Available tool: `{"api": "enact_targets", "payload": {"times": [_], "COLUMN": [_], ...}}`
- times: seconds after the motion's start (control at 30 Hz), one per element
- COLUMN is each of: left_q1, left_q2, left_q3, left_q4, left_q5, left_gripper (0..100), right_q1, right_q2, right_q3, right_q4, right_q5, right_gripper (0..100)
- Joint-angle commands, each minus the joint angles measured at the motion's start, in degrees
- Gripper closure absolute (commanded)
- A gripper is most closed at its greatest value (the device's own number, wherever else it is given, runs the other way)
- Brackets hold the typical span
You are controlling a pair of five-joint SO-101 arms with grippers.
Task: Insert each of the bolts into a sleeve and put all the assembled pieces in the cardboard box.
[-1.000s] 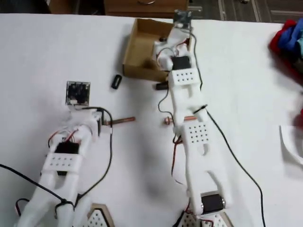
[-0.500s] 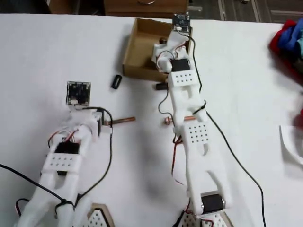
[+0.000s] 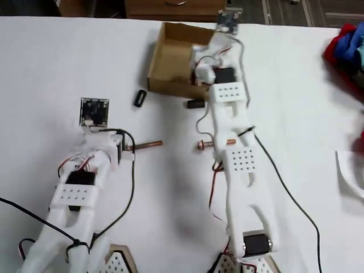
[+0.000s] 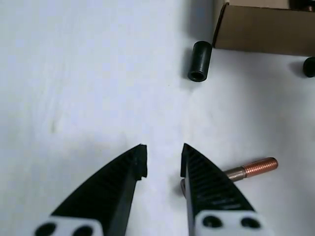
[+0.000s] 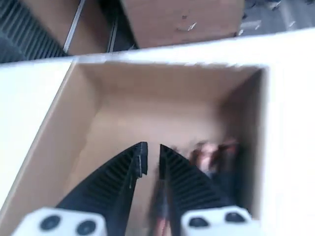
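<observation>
Fingers of the left gripper [image 4: 163, 160] are standing spread above the table, one tip just beside a copper bolt [image 4: 251, 168] lying flat. A black sleeve [image 4: 200, 61] is lying near the cardboard box [image 4: 266, 29]. Further right, a second bolt [image 3: 206, 145] is lying beneath the right arm [image 3: 242, 165]; the right gripper [image 5: 150, 160] is hanging over the box, fingers narrowly parted, a blurred piece [image 5: 214, 152] lying inside.
</observation>
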Motion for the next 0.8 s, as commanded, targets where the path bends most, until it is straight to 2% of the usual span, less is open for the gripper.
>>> {"api": "enact_targets", "payload": {"times": [0.0, 0.13, 0.27, 0.5, 0.77], "left_q1": [-0.4, -0.4, -0.4, -0.4, -0.4], "left_q2": [-0.4, -0.5, -0.5, -0.5, -0.5], "left_q3": [-0.2, -0.3, -0.3, -0.3, -0.3], "left_q4": [-0.9, -0.9, -0.9, -0.9, -0.9], "left_q5": [-0.3, -0.3, -0.3, -0.3, -0.3], "left_gripper": [86, 86, 86, 86, 86], "right_q1": [6.1, 11.3, 12.4, 8.3, 4.9], "right_q2": [-2.8, -2.0, 0.0, 4.3, 4.5], "right_q3": [-4.0, -1.6, 3.0, 7.1, 7.3], "right_q4": [0.2, 0.0, -5.4, -16.0, -18.9], "right_q5": [0.6, 0.6, 1.6, 11.3, 12.3], "right_gripper": [97.6, 97.6, 97.6, 97.6, 97.6]}}
